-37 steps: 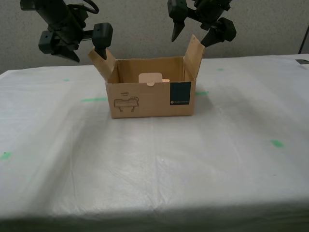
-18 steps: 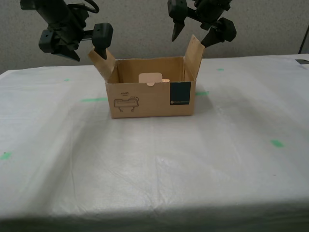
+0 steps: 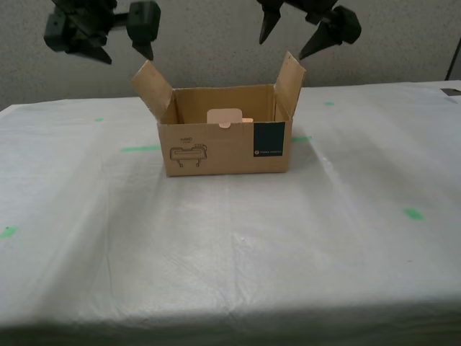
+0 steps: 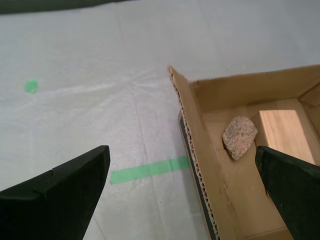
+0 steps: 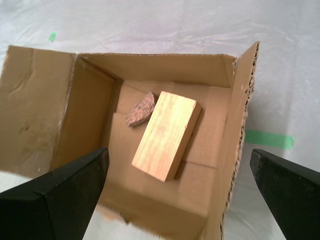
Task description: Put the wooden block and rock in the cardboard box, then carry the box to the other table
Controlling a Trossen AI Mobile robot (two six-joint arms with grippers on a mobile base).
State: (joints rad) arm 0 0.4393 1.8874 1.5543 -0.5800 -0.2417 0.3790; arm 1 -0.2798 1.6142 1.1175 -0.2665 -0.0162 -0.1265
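The cardboard box point(image 3: 216, 148) stands on the white-sheeted table point(image 3: 230, 252), both side flaps raised. Inside lie the wooden block point(image 5: 167, 135) and, beside it, the rock point(image 5: 141, 109). The second wrist view also shows the rock point(image 4: 240, 136) and the block point(image 4: 285, 127). Only a sliver of the block point(image 3: 247, 120) shows in the exterior view. My second gripper point(image 3: 124, 52) hangs open above the flap at the exterior view's left. My first gripper point(image 3: 284, 43) hangs open above the other flap. Neither touches the box point(image 4: 235, 90). Both grippers point(image 4: 182, 150) point(image 5: 179, 151) are empty.
Green tape strips point(image 3: 140, 148) point(image 3: 301, 138) lie on either side of the box, with smaller green marks point(image 3: 412, 213) point(image 3: 7, 232) nearer the table's front edge. A grey wall point(image 3: 209, 43) runs behind the table. A dark object point(image 3: 450, 91) sits at the exterior view's far right.
Both grippers have risen away from the box flaps. A second-gripper finger that sat against the flap at the exterior view's left is now above it. The box has not moved.
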